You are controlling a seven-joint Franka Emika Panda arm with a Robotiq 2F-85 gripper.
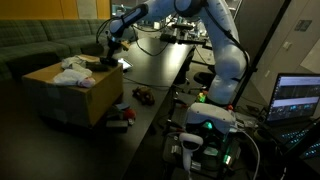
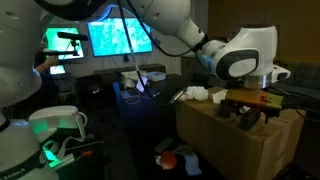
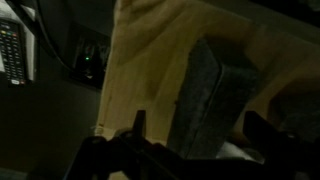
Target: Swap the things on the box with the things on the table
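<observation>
In an exterior view the end effector [image 1: 112, 50], fingers spread, hangs above the box [image 1: 65, 95] beside the black surface [image 1: 165, 60]. In an exterior view a white cloth [image 2: 195, 93] lies on the box. The wrist view shows a grey block [image 3: 205, 90] on cardboard.

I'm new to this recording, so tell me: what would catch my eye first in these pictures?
First the big white arm, reaching across the black table with its open hand above a tan box. Next the white bundle lying on top of the box, and the screens glowing teal at the back of the dark room.
</observation>
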